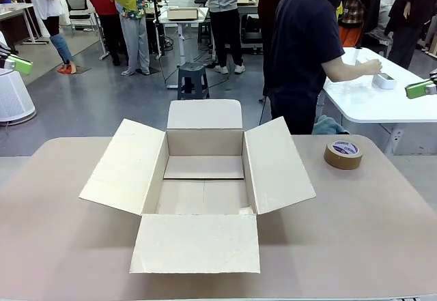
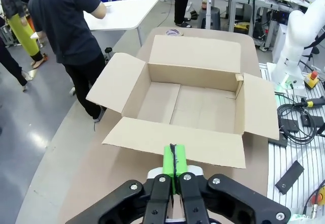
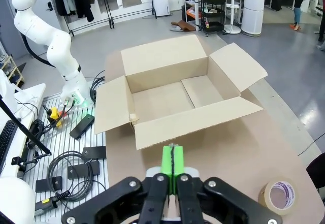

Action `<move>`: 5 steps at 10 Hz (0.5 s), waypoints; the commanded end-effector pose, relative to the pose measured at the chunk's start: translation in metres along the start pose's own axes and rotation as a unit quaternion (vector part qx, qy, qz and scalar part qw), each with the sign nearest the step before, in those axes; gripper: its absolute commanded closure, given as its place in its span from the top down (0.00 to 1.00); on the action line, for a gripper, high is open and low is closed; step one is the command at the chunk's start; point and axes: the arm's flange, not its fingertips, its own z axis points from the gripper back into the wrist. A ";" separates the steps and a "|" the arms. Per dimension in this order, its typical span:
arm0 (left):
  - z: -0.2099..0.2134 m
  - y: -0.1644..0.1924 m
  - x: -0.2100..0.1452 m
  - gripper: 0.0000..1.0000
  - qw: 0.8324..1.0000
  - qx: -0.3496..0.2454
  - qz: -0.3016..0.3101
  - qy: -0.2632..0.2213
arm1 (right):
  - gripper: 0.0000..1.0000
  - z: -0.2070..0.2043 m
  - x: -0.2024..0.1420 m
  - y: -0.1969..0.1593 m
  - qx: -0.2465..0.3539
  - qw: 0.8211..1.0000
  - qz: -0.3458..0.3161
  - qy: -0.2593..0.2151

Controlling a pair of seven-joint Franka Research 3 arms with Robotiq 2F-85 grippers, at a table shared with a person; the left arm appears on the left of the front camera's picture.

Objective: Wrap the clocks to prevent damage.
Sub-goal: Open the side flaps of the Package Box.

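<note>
On the table, middle: cardboard box (image 1: 205, 142) stands mouth up with all four flaps folded outward, so wrapped things can go straight down into it; its floor is bare
Beside the box: tape roll (image 1: 343, 154) lies flat on the table (image 1: 355, 239) toward the robot's right, well apart from the box, probably parked there for sealing later
Left gripper (image 2: 172, 155): green pads pressed flat together with nothing between them; held high and off to one side of the box, looking down across its nearest flap, which reads as a waiting pose rather than a reach
Right gripper (image 3: 172, 155): pads likewise closed on nothing; raised at the opposite side of the box, with the tape roll low at its side
Person: stands at the far side, turned toward a white side table (image 1: 362, 103), one hand (image 1: 372, 65) on a small white object (image 1: 384, 80) there
Clocks: I cannot tell where they are; the small white object is the only candidate, and it is too small to identify
Stage: judged to be the very start, nothing wrapped or packed yet
</note>
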 end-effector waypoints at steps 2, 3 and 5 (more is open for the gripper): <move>0.004 -0.016 0.003 0.00 1.000 0.012 0.000 0.015 | 0.00 0.000 0.000 -0.001 0.000 1.000 -0.002 -0.002; 0.001 -0.002 0.001 0.00 1.000 0.001 -0.002 0.000 | 0.00 0.000 0.000 -0.001 0.000 1.000 -0.002 -0.002; 0.001 -0.002 0.001 0.00 1.000 0.001 -0.002 0.000 | 0.00 0.000 0.000 -0.001 0.000 1.000 -0.002 -0.002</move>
